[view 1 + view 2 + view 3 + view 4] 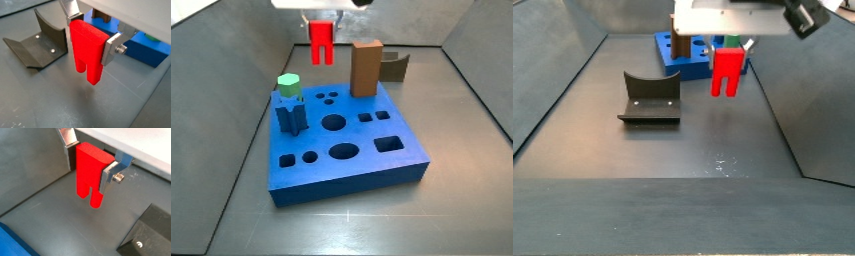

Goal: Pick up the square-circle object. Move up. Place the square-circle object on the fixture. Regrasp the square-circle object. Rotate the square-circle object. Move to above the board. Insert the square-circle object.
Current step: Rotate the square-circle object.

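**One red piece held aloft in the tool, clear of the floor**

Two silver fingers [112, 46] of the tool [90, 31] are closed on the upper end of the square-circle object [87, 49], one plate on each side of it. The piece hangs straight down from the grip, its lower end split into two short legs; both wrist views show this forked end hanging free above the grey floor [60, 100], touching nothing. In a wrist view the same piece [89, 172] fills the gap between the plates, with the tool [91, 155] above it.

In a side view the tool [727, 45] hangs above the floor with the red piece [727, 70] below it, well above the surface and off to one side of the fixture [648, 98]. The fixture is a dark angled bracket standing on the floor, and nothing rests on it. In a wrist view the fixture [39, 42] sits just beside the hanging piece without touching it.

The board [342, 135] is a thick blue slab with round, square and oval holes cut in its top. On it stand a tall brown block [366, 68] near the far edge and a green hexagonal peg [290, 90] beside a dark blue star-shaped peg near one side. In this side view the red piece [322, 41] hangs beyond the far edge of the board, beside the brown block and higher than the slab's top, with the fixture [394, 66] behind the block.
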Controlling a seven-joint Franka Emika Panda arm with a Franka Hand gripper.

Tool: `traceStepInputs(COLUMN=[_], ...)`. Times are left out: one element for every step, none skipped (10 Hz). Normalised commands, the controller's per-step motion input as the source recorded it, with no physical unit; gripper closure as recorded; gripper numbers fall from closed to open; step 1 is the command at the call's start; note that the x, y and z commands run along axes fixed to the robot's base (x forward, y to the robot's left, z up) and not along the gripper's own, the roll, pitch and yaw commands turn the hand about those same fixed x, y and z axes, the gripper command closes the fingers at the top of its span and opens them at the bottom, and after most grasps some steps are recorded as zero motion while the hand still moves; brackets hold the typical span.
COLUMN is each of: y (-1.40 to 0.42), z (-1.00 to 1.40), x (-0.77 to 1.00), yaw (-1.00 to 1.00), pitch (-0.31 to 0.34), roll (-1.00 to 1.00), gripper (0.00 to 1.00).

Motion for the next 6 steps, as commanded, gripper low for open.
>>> traceStepInputs(y=[0.02, 0.01, 0.01, 0.01, 0.0, 0.0], z=[-0.73, -0.62, -0.55, -0.4, -0.27, -0.2], x=[0.03, 0.03, 0.03, 0.03, 0.04, 0.02], yaw=[0.0, 0.0, 0.01, 0.01, 0.01, 0.01], pitch=[-0.032, -0.032, -0.029, -0.025, -0.02, -0.004], roll=[0.11, 0.12, 0.12, 0.13, 0.15, 0.16], gripper=[1.0, 1.0, 1.0, 1.0, 1.0, 1.0])
